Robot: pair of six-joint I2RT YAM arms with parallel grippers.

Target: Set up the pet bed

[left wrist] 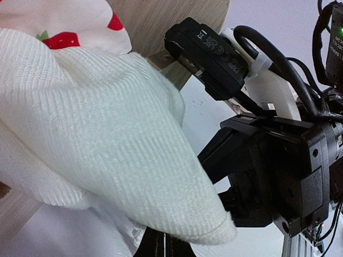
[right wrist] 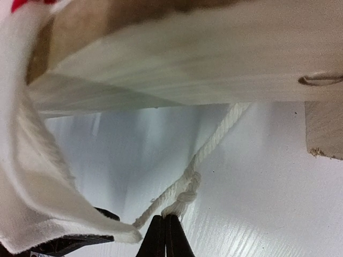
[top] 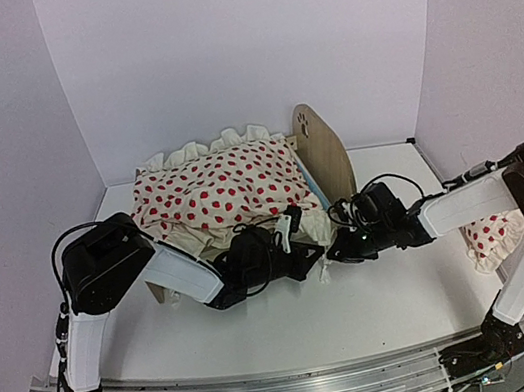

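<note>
Pet bed (top: 322, 160) at far middle of worktop (top: 384, 311), headboard at right end, paw cutout showing. Red-dotted duvet (top: 215, 189) heaped over frame, bunched rather than spread, so likely mid-arranging. Pillow (top: 492, 235) off at right edge by right arm, not yet on bed. Both arms meet at bed's near right corner. Left claw (left wrist: 158, 247) together, duvet hem draped over it; grip on cloth unclear. Right claw (right wrist: 163, 235) together, tips against knot of white cord (right wrist: 214, 136) under frame, perhaps to clear it.

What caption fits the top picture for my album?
Left gripper and right gripper, both shut, meet beside the pet bed draped with a red-dotted duvet.
</note>
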